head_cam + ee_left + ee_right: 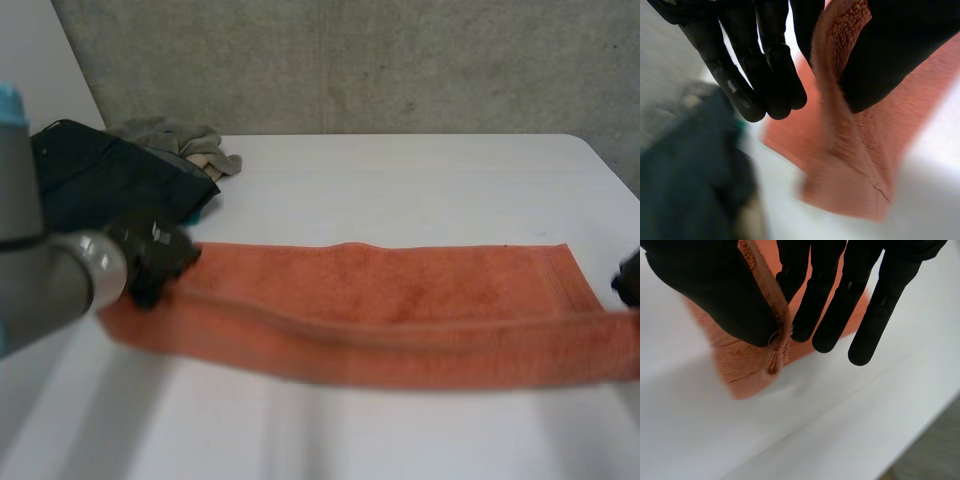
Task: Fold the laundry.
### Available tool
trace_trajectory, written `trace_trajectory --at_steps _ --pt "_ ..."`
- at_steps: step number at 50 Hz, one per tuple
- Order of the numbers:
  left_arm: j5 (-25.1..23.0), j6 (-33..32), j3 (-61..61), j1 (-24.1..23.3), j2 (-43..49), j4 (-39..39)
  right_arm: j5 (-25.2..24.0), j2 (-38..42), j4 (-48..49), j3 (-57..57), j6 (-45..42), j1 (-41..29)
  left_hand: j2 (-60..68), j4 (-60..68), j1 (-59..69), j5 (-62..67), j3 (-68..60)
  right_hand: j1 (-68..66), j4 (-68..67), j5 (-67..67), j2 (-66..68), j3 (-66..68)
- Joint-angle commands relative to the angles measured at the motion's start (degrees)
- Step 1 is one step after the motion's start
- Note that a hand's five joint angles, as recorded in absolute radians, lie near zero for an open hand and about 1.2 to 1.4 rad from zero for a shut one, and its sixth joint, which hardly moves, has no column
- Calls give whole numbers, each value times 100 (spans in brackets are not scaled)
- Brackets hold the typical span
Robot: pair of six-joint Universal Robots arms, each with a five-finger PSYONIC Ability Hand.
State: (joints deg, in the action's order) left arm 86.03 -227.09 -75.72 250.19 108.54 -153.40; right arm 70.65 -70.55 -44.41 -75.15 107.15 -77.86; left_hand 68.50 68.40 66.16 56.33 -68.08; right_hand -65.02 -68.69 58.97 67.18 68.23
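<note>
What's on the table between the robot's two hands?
In the head view, the orange towel spans the whole stretch, the left hand pinching one end and the right hand the other.

Rough orange terry towel (400,310), smooth matt table (420,185)

1 orange towel (400,305); 1 dark garment (105,180); 1 grey garment (185,142); 1 table (420,180); 2 hands: left hand (155,255), right hand (628,280).

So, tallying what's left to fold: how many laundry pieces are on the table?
3: an orange towel across the middle, left hand and right hand pinching its ends; a dark garment far left; a grey garment behind it. Others may hide underneath.
</note>
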Motion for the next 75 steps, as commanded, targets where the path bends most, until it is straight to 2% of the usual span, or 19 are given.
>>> trace_trajectory --at_steps 1,3,4,7,8,12,15,23,33,39,45,49,53,55,58,61,65,69,75 --pt "151 323 2521 -286 1088 -847 238 673 1615 1683 1410 -685 1150 1160 1384 1367 -1192 -1498 -1131 1103 1282 1177" --pt "186 367 3166 -295 1344 -1120 318 841 2162 2125 1808 -800 1150 1160 1384 1367 -1192 -1498 -1131 1103 1282 1177" --pt "247 428 3839 -304 1572 -1461 431 963 2791 2519 2192 -871 1150 1160 1384 1367 -1192 -1498 -1131 1103 1282 1177" --pt "405 604 4713 -269 1837 -2025 643 1052 3857 3005 2766 -915 1150 1160 1384 1367 -1192 -1498 -1131 1103 1282 1177" --pt "528 761 5133 -242 1916 -2497 861 1035 4679 3137 3211 -906 1150 1160 1384 1367 -1192 -1498 -1131 1103 1282 1177" --pt "827 1368 5428 -119 1838 -3634 1328 807 6354 3042 4102 -897 1150 1160 1384 1367 -1192 -1498 -1131 1103 1282 1177" --pt "872 1842 5166 -75 1663 -4248 1443 509 6848 2683 4515 -889 1150 1160 1384 1367 -1192 -1498 -1131 1103 1282 1177" --pt "354 2248 3708 -5 1258 -4409 855 200 6526 1900 4605 -941 1150 1160 1384 1367 -1192 -1498 -1131 1103 1282 1177" --pt "90 2213 1791 65 1082 -4524 459 288 5356 959 4438 -915 1150 1160 1384 1367 -1192 -1498 -1131 1103 1282 1177" --pt "-262 1924 455 48 968 -4287 151 384 4583 -25 3920 -713 1150 1160 1384 1367 -1192 -1498 -1131 1103 1282 1177" --pt "-245 1247 -688 30 617 -3418 -130 323 4134 -1123 3252 -300 1150 1160 1384 1367 -1192 -1498 -1131 1103 1282 1177" --pt "-183 764 -1453 65 257 -2531 -332 34 3757 -1695 2470 121 1150 1160 1384 1367 -1192 -1498 -1131 1103 1282 1177" --pt "-78 219 -2095 145 -157 -1511 -473 -406 2870 -1942 1548 604 1150 1160 1384 1367 -1192 -1498 -1131 1103 1282 1177" --pt "-25 -168 -2376 153 -376 -922 -499 -512 2054 -1925 889 851 1150 1160 1384 1367 -1192 -1498 -1131 1103 1282 1177" --pt "-16 -554 -2482 153 -640 -386 -534 -390 1193 -1785 143 922 1150 1160 1384 1367 -1192 -1498 -1131 1103 1282 1177" --pt "-51 -635 -2281 92 -746 -445 -499 -223 838 -1521 -211 808 1150 1160 1384 1367 -1192 -1498 -1131 1103 1282 1177" --pt "-25 -381 -1631 -92 -598 -928 -376 217 1092 -933 314 483 1150 1160 1384 1367 -1192 -1498 -1131 1103 1282 1177" --pt "124 -55 -823 -154 43 -1367 -139 656 1706 -352 1219 184 1150 1160 1384 1367 -1192 -1498 -1131 1103 1282 1177" --pt "678 314 636 -277 1230 -1535 19 1227 2814 369 2046 -238 1150 1160 1384 1367 -1192 -1498 -1131 1103 1282 1177"
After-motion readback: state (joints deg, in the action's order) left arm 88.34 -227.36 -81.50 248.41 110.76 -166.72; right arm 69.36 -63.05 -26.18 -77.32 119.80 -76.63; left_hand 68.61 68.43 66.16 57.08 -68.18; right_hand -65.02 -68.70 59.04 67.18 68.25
